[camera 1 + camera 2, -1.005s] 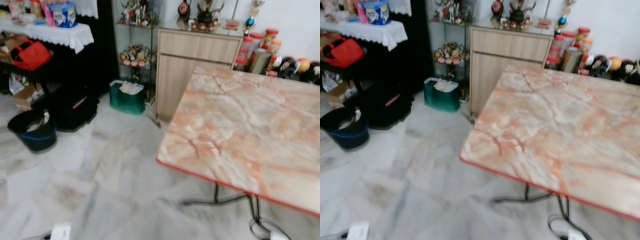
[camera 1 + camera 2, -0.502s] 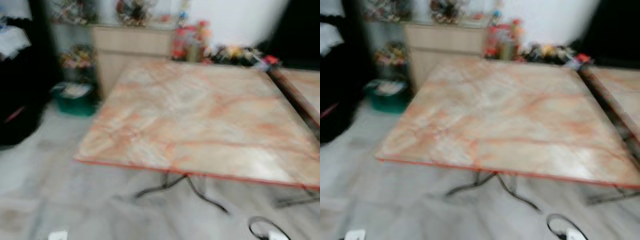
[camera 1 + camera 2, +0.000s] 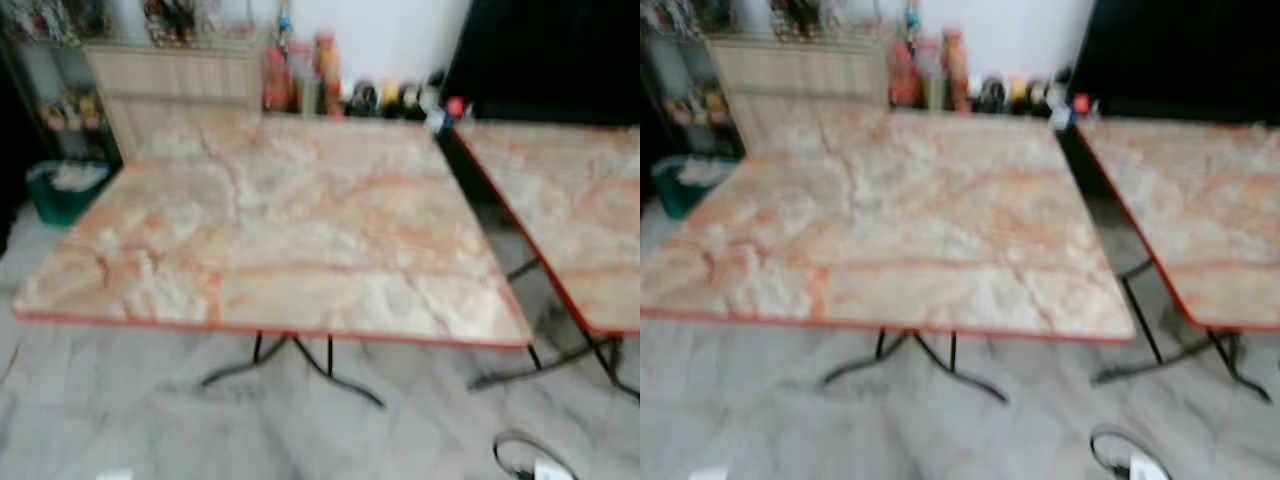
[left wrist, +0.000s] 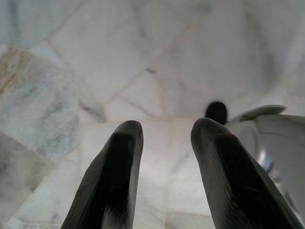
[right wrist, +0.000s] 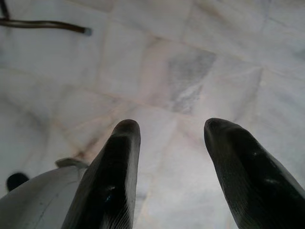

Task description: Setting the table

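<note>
Camera has swung right since the earlier frames: the black bin and red bag are gone from view, the marble-top table (image 3: 270, 230) now sits square in front, and a second table (image 3: 560, 210) shows on the right, just beside it with a narrow gap between. Things themselves haven't moved. View is blurred, robot likely walking or turning.

Both tabletops bare, no dishes or cutlery visible. Wooden cabinet (image 3: 170, 85) and a row of jars (image 3: 300, 75) stand behind the near table against the wall; a green bin (image 3: 60, 190) is on the floor at left.

Left gripper (image 4: 164, 138) hangs over the marble floor (image 5: 190, 71), fingers parted, nothing between them. Right gripper (image 5: 171, 138) same: fingers apart, empty, floor below.

Step in hand, as I judge it: approach or search, nothing placed yet, task barely begun. Next move calls for finding tableware, since none shows here.
</note>
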